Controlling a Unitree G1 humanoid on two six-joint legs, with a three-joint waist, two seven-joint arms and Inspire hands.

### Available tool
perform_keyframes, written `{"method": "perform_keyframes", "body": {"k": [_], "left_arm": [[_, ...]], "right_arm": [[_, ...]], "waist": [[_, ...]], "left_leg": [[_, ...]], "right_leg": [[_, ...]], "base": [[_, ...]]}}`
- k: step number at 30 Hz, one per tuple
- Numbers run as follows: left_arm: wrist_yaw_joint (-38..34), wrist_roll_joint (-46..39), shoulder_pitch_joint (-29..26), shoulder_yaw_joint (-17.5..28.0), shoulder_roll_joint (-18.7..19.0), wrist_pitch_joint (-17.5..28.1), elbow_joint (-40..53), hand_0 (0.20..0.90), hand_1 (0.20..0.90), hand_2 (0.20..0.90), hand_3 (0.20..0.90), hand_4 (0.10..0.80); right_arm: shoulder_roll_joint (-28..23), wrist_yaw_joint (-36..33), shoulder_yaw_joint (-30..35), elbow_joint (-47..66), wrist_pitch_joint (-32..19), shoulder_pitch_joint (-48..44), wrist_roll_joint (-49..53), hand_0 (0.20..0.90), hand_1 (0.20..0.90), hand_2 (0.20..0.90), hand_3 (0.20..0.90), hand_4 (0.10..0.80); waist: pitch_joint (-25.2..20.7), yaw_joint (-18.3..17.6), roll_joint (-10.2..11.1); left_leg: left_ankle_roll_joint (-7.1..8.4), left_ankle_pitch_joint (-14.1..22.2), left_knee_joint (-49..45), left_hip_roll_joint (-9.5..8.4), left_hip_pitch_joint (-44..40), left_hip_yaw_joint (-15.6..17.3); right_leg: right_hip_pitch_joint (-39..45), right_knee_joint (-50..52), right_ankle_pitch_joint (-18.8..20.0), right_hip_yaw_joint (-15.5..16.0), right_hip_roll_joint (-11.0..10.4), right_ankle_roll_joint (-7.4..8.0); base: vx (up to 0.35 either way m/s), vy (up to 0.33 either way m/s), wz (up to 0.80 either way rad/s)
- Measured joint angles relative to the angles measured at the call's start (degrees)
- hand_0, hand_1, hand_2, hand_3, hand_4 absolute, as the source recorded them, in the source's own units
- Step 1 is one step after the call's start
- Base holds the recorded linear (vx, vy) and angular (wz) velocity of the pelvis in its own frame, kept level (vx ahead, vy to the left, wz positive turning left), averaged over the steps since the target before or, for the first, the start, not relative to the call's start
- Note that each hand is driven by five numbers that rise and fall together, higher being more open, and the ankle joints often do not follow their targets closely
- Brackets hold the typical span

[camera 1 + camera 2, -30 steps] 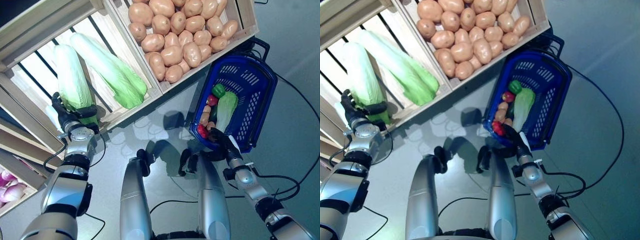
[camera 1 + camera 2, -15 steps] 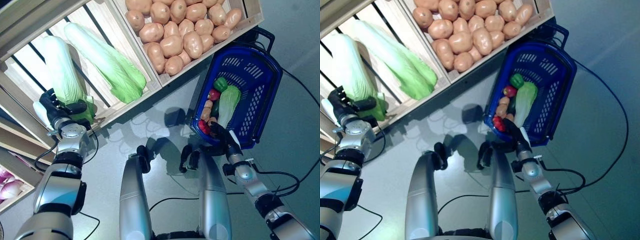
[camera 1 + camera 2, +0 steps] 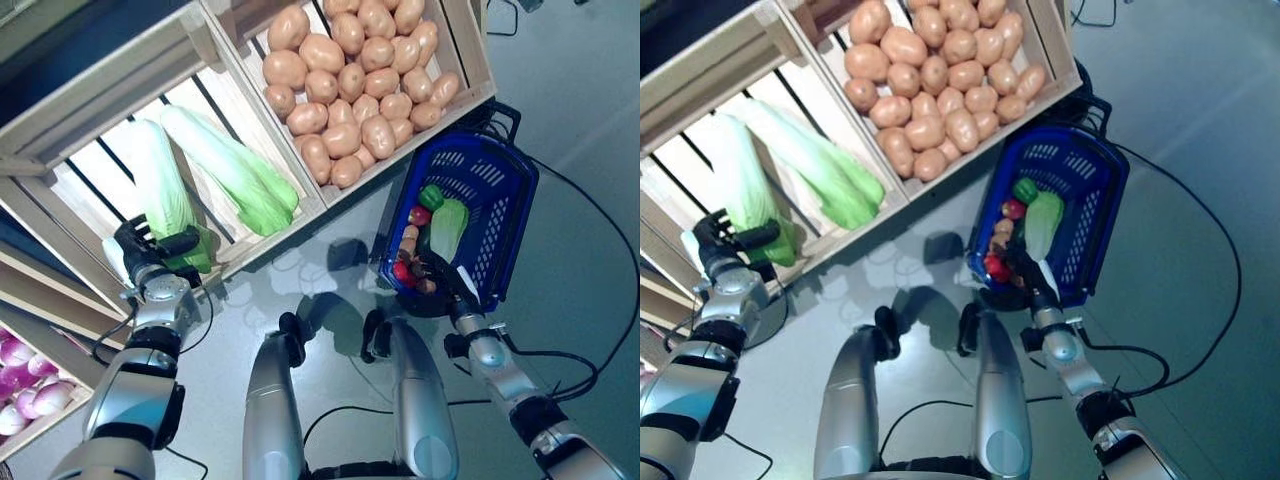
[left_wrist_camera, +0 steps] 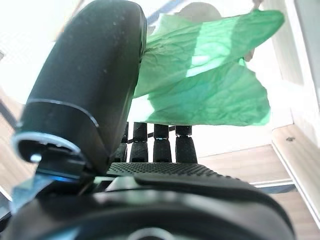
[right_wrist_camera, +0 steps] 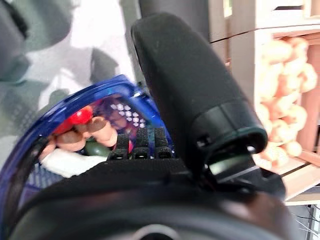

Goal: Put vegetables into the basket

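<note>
The blue plastic basket (image 3: 520,170) stands on the floor below the potato crate. In it lie a pale green cabbage (image 3: 448,222), a green pepper (image 3: 433,195), red vegetables (image 3: 403,271) and tan ones (image 3: 410,238). My right hand (image 3: 445,282) hovers at the basket's near rim (image 5: 60,115) with straight fingers, holding nothing. My left hand (image 3: 150,258) is at the wooden crate, at the green leafy end of a long cabbage (image 3: 165,195). In the left wrist view the green leaf (image 4: 200,85) lies between my thumb (image 4: 90,75) and my straight fingers (image 4: 160,147).
A wooden stand of slatted crates (image 3: 225,95) takes up the far and left side. A second long cabbage (image 3: 235,170) lies next to the first. A crate of potatoes (image 3: 360,80) stands right behind the basket. Grey floor lies to the right.
The whole picture has shifted, so the camera moved. My left hand stays at the cabbage's leafy end and my right hand stays at the basket's rim.
</note>
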State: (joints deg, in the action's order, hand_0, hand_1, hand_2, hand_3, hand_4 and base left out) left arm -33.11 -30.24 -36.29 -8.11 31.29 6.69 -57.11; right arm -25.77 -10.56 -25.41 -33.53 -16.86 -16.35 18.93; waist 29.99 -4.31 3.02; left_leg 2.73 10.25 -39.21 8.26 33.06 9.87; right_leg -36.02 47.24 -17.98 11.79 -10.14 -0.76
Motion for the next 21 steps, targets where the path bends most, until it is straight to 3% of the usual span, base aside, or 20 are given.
{"method": "perform_keyframes", "body": {"k": [4,9,12,16,18,21], "left_arm": [[0.2,-2.2,6.0,1.5,-3.1,0.6,4.9,0.300,0.300,0.300,0.300,0.400],[-1.1,-2.1,14.0,3.0,-7.6,4.9,12.9,0.300,0.300,0.300,0.300,0.400],[-3.1,-1.3,18.5,3.0,-11.0,6.6,17.6,0.300,0.300,0.300,0.300,0.400],[-5.3,3.4,24.7,3.8,-16.8,7.0,22.6,0.300,0.300,0.300,0.300,0.400],[-6.8,6.0,27.3,3.6,-17.3,6.3,25.2,0.300,0.300,0.300,0.300,0.400],[-7.6,9.6,31.7,2.6,-17.7,6.0,26.8,0.300,0.300,0.300,0.300,0.400]], "right_arm": [[1.7,0.0,0.7,3.7,-0.8,2.4,2.3,0.900,0.900,0.900,0.900,0.800],[5.3,0.4,4.6,8.9,-2.9,5.3,6.5,0.900,0.900,0.900,0.900,0.800],[6.0,0.8,6.7,12.1,-4.3,8.8,8.5,0.900,0.900,0.900,0.900,0.800],[6.6,0.8,8.9,14.9,-4.7,13.8,10.5,0.900,0.900,0.900,0.900,0.800],[7.2,-0.6,9.0,16.2,-4.7,14.5,10.9,0.900,0.900,0.900,0.900,0.800],[8.3,-2.0,9.4,19.7,-4.7,14.5,10.9,0.900,0.900,0.900,0.900,0.800]], "waist": [[-0.1,0.3,-0.1],[-0.3,0.8,-0.6],[-1.3,1.1,-2.0],[-7.9,1.8,-5.4],[-9.8,2.0,-6.7],[-13.9,2.1,-6.8]], "left_leg": [[0.24,-0.6,6.2,-0.79,-9.0,0.5],[-0.04,-2.0,12.9,-2.04,-17.6,1.4],[-0.16,-3.0,17.2,-2.38,-23.1,1.4],[-0.23,-4.5,24.3,-3.42,-28.9,1.4],[-0.11,-6.2,29.8,-3.40,-34.5,1.4],[0.00,-7.8,34.5,-3.56,-36.9,1.2]], "right_leg": [[8.8,-5.5,0.4,1.1,0.0,0.72],[16.5,-10.6,1.0,1.4,-0.2,1.76],[22.0,-14.5,1.6,2.0,0.1,2.63],[27.7,-20.6,2.8,2.9,0.7,3.67],[33.1,-25.5,4.3,3.5,1.9,4.00],[35.3,-29.3,5.3,4.2,2.6,4.45]], "base": [[0.092,-0.023,0.00],[0.116,-0.022,0.00],[0.149,-0.034,0.04],[0.133,-0.032,0.04],[0.083,-0.037,-0.01],[0.050,-0.061,0.07]]}}
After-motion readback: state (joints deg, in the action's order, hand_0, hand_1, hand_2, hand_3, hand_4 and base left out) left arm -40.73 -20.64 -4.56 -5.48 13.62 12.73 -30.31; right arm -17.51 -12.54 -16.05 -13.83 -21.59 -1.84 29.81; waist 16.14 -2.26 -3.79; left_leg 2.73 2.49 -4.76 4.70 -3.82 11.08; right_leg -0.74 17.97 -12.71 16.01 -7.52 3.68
